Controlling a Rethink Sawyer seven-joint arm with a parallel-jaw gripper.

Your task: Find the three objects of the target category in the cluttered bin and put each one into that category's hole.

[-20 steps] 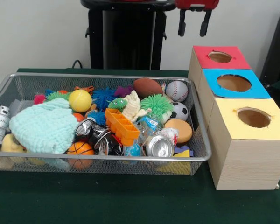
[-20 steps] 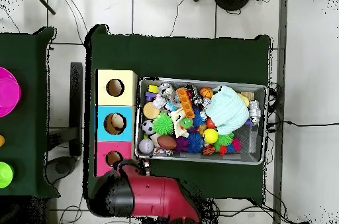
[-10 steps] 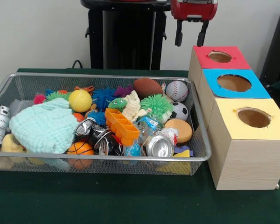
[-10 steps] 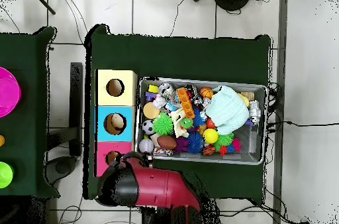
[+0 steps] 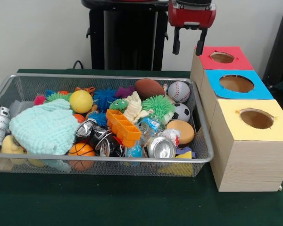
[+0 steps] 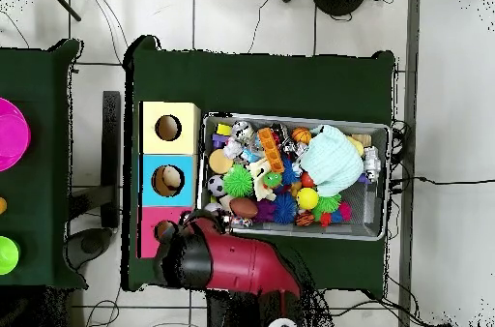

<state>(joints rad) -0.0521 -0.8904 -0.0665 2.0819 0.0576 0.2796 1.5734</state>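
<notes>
The wire-mesh bin (image 5: 104,76) sits on the green table, packed with toys; it also shows in the overhead view (image 6: 295,118). A mint-green knit cloth (image 5: 45,128) lies on top at the bin's left, seen from overhead too (image 6: 329,161). A cream knit piece (image 5: 133,107) lies mid-bin among the spiky balls. A small white spotted piece (image 5: 171,135) peeks out by a can. The yellow-faced hole (image 5: 256,118) tops the nearest wooden box (image 6: 168,128). My gripper (image 5: 187,46) hangs open and empty above the bin's far right corner, beside the red box.
The blue-faced hole (image 5: 236,84) and the red-faced hole (image 5: 222,57) line up behind the yellow one. Balls, crushed cans (image 5: 160,147) and an orange tray (image 5: 122,127) crowd the bin. My red arm (image 6: 227,263) covers the bin's corner from overhead. A pink bowl (image 6: 8,133) sits on a side table.
My gripper has come down a little and moved left in the front view, from above the red box towards the bin's far right corner. Nothing in the bin has moved.
</notes>
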